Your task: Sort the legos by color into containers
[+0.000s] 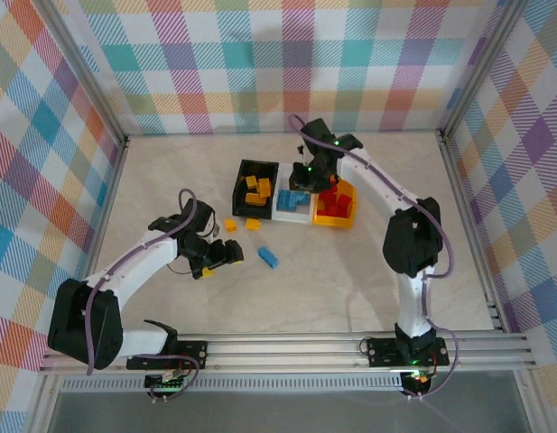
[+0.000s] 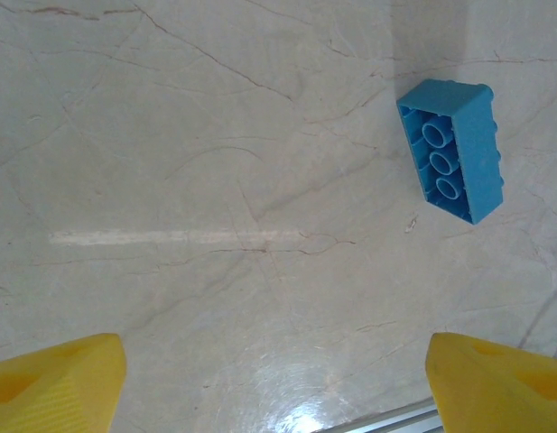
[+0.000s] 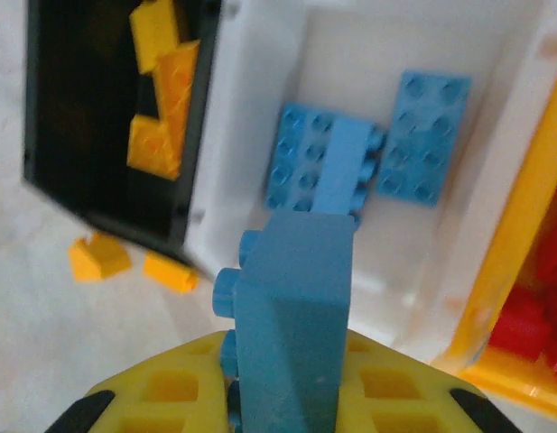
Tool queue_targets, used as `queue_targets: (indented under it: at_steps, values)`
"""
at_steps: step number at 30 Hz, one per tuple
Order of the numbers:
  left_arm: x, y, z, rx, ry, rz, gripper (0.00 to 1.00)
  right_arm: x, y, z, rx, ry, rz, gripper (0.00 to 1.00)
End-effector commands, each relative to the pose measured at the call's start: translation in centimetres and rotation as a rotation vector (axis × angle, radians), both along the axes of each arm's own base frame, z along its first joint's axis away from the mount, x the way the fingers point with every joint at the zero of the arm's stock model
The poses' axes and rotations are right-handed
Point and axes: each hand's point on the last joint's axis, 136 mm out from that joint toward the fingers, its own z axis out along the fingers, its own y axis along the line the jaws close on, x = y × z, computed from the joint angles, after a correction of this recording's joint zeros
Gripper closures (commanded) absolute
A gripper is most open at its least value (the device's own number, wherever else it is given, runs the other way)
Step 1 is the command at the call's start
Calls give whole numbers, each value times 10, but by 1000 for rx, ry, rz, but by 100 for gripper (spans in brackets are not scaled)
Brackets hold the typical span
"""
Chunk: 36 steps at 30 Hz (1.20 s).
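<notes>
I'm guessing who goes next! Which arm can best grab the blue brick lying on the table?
Probably left. The left gripper is open just beside the loose blue brick; the right gripper is shut on a second blue brick above the white bin.

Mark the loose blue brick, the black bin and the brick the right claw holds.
loose blue brick (image 2: 451,149): left wrist view, hollow underside.
black bin (image 3: 75,108): right wrist view, bare inside.
held blue brick (image 3: 292,298): right wrist view, smooth side.
</notes>
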Motion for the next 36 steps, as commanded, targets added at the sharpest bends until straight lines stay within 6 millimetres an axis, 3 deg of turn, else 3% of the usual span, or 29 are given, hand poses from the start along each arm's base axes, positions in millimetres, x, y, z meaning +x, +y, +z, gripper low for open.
queue_targets:
  at_steps: [1,8,12,14,18,22,25,29,31,36]
  values:
    - [-4,-4,5,-22,4,-2,13,10,-5,-18,-34,54,0,80]
    - [-14,1,2,-5,29,2,11,51,7,-36,24,61,-58,79]
    - [-15,2,2,-1,35,5,10,63,18,-41,77,62,-84,76]
    - [-15,1,2,-5,37,4,10,66,22,-42,100,68,-95,68]
    - [-12,-1,3,-13,37,2,8,64,25,-32,125,65,-98,62]
    - [-7,-5,3,-23,30,-6,7,53,20,-6,130,26,-80,54]
    - [-3,-5,5,-21,18,-6,6,35,12,15,118,8,-60,52]
    - [4,-4,11,-10,-16,-1,4,-18,18,33,99,-16,52,46]
    - [5,-3,12,-7,-27,-1,3,-51,25,33,77,-31,123,43]
    - [7,-1,13,-2,-40,-1,1,-136,39,5,47,37,217,38]
